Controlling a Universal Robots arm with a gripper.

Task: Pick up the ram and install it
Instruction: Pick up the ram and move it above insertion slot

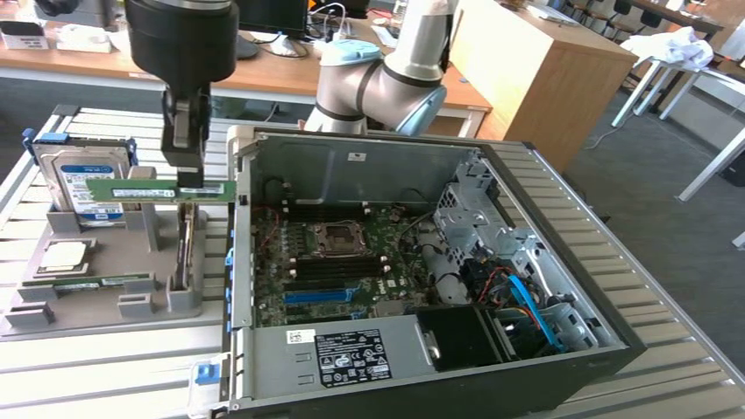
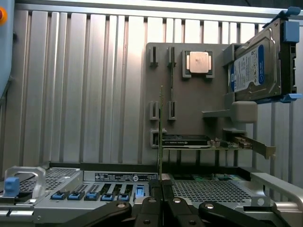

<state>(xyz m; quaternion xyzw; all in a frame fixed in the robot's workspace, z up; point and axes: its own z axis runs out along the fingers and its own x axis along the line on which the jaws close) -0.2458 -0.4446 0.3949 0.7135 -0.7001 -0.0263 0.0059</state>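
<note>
Fingers [image 1: 187, 159] were clamped near one end of the ram [image 1: 138, 189], a thin, light, stiff stick that looked easy to crack.

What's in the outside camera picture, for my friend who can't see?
The gripper holds a green ram stick level above a grey parts tray, beside an open computer case. A hard drive stands in the tray.

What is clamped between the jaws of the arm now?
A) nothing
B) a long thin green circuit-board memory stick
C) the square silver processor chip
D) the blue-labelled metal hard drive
B: the jaws are shut on the long thin green circuit-board memory stick, holding it level above the grey tray.
</note>
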